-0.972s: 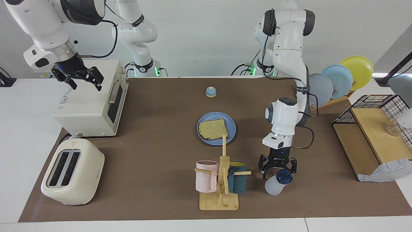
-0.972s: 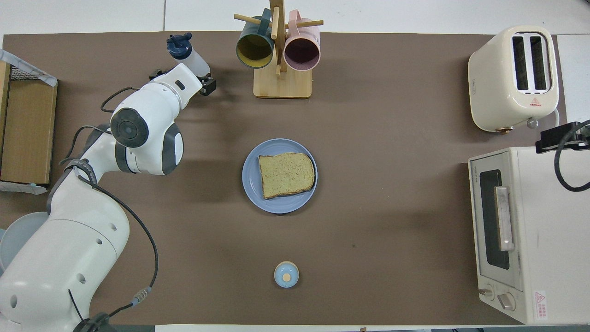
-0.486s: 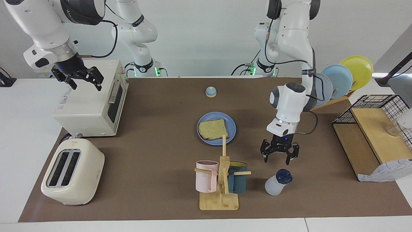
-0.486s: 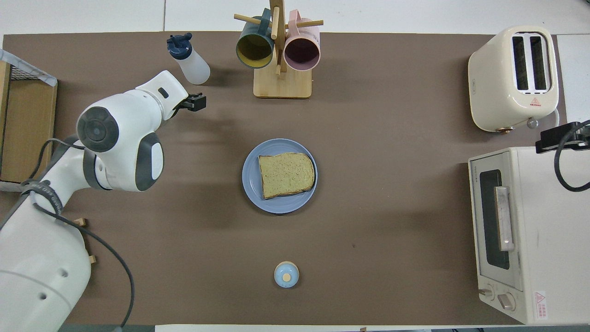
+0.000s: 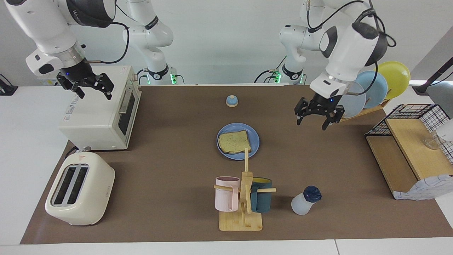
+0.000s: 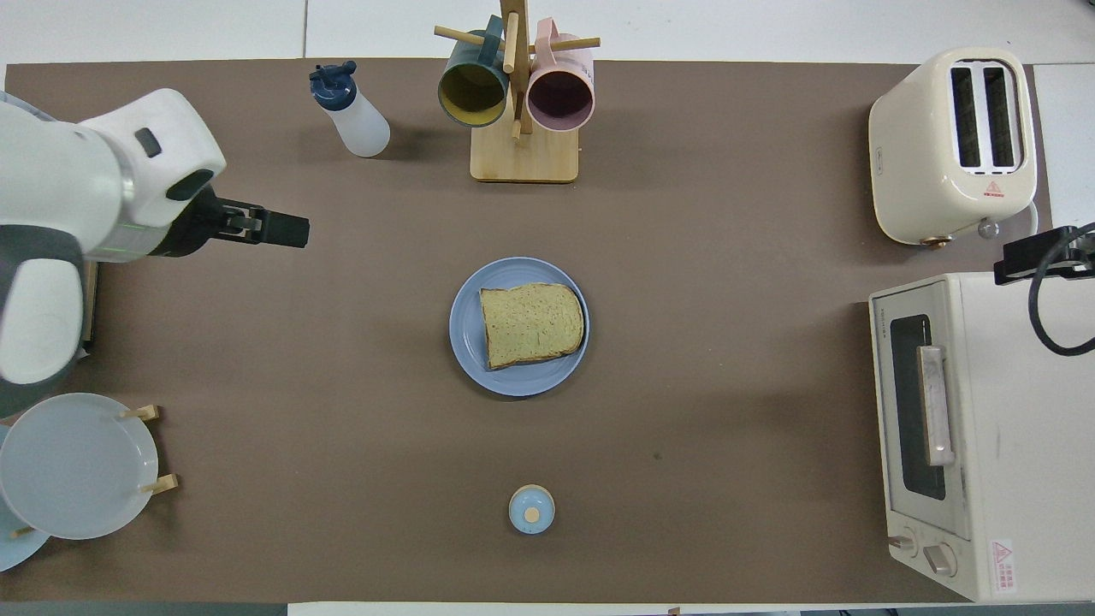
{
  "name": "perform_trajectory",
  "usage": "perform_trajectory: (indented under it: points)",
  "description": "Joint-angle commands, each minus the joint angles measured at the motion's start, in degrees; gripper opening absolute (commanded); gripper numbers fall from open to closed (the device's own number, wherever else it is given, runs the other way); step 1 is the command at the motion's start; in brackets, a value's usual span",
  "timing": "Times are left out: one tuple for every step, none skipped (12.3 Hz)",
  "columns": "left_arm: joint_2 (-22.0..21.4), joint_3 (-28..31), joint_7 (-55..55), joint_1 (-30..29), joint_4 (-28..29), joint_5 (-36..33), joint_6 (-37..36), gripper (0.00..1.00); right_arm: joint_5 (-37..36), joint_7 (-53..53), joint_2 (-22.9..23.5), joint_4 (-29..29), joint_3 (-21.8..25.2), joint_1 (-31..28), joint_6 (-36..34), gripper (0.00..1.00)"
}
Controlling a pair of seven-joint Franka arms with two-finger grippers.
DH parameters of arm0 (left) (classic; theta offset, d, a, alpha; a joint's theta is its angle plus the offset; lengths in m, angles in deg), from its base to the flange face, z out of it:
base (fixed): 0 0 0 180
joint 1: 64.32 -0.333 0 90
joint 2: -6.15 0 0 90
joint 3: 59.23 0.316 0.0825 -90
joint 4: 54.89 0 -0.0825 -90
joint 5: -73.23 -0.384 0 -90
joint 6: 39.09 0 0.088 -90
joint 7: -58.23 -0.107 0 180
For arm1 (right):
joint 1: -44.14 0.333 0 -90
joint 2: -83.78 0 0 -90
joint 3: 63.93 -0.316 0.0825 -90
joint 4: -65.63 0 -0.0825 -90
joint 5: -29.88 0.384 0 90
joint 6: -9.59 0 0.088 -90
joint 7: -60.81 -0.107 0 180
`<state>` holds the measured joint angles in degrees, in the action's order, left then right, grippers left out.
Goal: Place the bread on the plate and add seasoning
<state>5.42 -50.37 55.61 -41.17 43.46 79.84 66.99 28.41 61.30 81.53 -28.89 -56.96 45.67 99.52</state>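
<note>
one seasoning bottle [image 5: 305, 205] well apart from raised left claw [image 5: 319, 115]

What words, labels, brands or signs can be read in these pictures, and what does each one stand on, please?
No text can be read with certainty.
Toaster oven: a small brand line above the door and a red-and-white sticker by the knobs, both too small to read.
Toaster: a red warning triangle, its print illegible.
Right arm: lettering on the dark joint band, blurred.

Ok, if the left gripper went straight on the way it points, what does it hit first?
Likely bare mat: the left gripper hangs open, pointing down, between the plate and the plate rack, nothing under it. Depth is uncertain. The right gripper waits over the toaster oven.
</note>
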Motion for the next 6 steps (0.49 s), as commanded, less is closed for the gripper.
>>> perform_trajectory:
  points:
    - [-1.3,0.3,-4.5,-4.2,-7.1,-0.1,-14.5,1.0,0.2,1.0,-1.2,-1.2,-0.3,-0.7,-0.1,1.0]
    - [-4.2,0.1,-8.6,-4.6,-6.9,-2.1,-17.0,1.0,0.2,0.9,-1.2,-1.2,-0.3,-0.7,-0.2,1.0]
    - [-6.3,0.0,-10.1,-4.5,-6.2,-4.7,-18.6,1.0,0.2,0.9,-1.2,-1.2,-0.3,-0.7,-0.2,1.0]
    - [-7.2,0.1,-10.1,-4.6,-6.2,-5.2,-19.8,1.0,0.2,0.9,-1.2,-1.2,-0.3,-0.7,-0.2,1.0]
    - [-8.0,0.2,-10.1,-4.8,-6.2,-5.3,-20.5,1.0,0.2,0.9,-1.2,-1.3,-0.3,-0.7,-0.2,1.0]
    - [-9.0,0.1,-10.0,-5.5,-6.1,-5.6,-21.3,1.0,0.2,0.9,-1.2,-1.2,-0.3,-0.7,-0.2,1.0]
